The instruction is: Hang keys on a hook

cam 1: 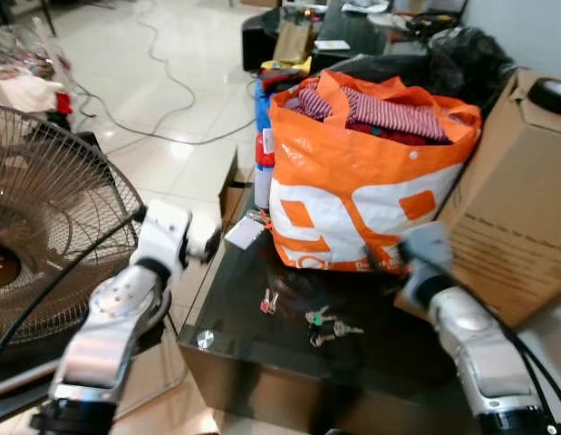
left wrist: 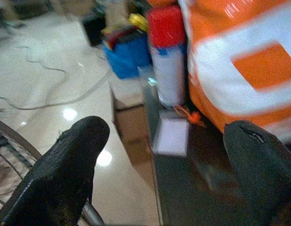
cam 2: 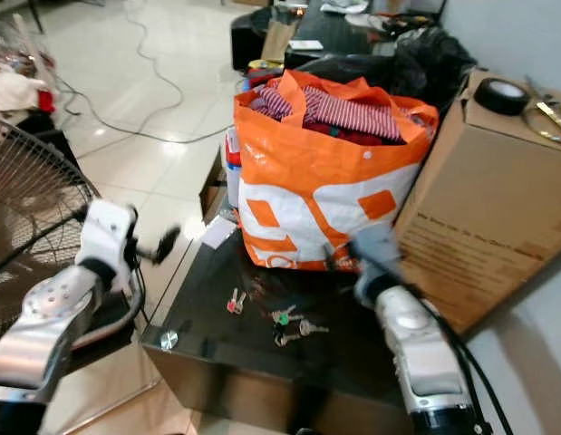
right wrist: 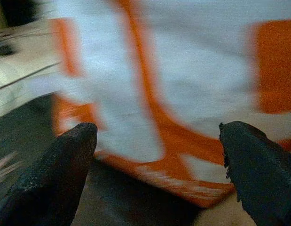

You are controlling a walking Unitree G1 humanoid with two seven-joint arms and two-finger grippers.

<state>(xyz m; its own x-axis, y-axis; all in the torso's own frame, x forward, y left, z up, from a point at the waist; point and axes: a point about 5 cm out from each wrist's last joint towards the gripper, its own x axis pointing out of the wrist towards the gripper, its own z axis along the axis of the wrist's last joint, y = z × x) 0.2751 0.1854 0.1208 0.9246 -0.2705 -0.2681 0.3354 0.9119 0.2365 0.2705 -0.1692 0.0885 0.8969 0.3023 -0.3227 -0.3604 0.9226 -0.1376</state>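
On the near part of the dark table [cam 1: 262, 362], the keys [cam 1: 324, 326] lie loose before the orange bag [cam 1: 353, 190]. Right end effector [right wrist: 154, 165], fingers spread wide, hovers just right of them; left end effector [left wrist: 159, 165], equally wide, holds nothing. Best descend squarely over the keyring.

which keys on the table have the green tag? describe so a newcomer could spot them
Find the big orange and white bag standing on the dark glass table. In front of it, toward the table's near edge, lie two small sets of keys: the green-tagged bunch is the one more to the right, spread out with silver keys. The other set, to its left, has a red tag.
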